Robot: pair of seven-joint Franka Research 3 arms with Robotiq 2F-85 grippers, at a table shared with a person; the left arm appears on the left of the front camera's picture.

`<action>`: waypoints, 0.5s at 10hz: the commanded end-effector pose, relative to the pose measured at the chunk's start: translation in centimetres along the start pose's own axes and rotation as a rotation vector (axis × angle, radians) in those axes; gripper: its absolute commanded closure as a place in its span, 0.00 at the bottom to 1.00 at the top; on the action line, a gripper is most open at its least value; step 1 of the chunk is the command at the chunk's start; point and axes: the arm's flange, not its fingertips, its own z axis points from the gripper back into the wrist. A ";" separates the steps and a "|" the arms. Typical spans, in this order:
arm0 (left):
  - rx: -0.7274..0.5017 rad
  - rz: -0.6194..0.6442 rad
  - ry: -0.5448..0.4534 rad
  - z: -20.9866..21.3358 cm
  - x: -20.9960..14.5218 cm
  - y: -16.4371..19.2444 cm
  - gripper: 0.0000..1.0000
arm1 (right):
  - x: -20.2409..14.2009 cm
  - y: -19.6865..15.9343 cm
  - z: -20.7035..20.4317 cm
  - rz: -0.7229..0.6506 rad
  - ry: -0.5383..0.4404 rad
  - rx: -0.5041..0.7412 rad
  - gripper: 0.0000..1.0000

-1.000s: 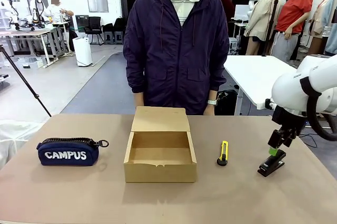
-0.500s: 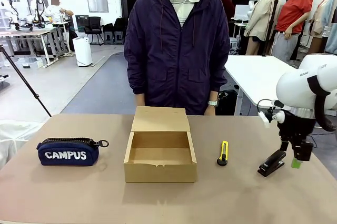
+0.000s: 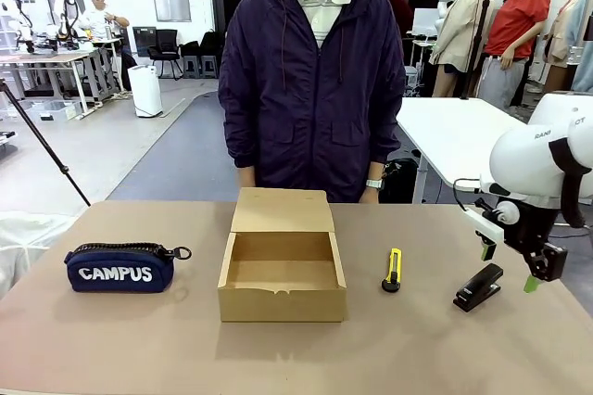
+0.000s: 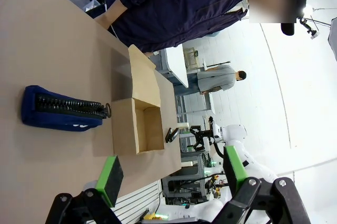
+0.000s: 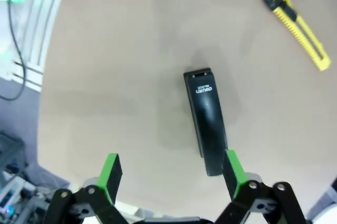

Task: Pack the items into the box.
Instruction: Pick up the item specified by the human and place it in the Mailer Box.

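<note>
- right gripper hangs just above and beside the stapler, claw spread wide, pinching nothing; the stapler lies flat on the table
- left gripper spread wide too, nothing between its fingers, well apart from the box
- box sits mid-table, lid flap up; the utility knife lies on the table between box and stapler

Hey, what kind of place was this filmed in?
Probably a robotics lab or workshop in an open hall: a white robot arm at the brown table, a tripod, and a white worktable behind the person.
</note>
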 end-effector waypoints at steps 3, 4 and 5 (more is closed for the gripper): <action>0.001 -0.001 0.012 0.3 0.0 -0.2 0.00 | -0.1 0.2 -0.2 -0.055 -0.005 0.014 0.00; 0.001 -0.001 0.012 0.3 0.0 -0.2 0.00 | 0.4 -1.4 -0.7 0.039 0.026 -0.036 0.00; 0.001 -0.001 0.012 0.3 0.0 -0.2 0.00 | 0.5 -2.7 -0.9 0.083 0.038 -0.071 0.00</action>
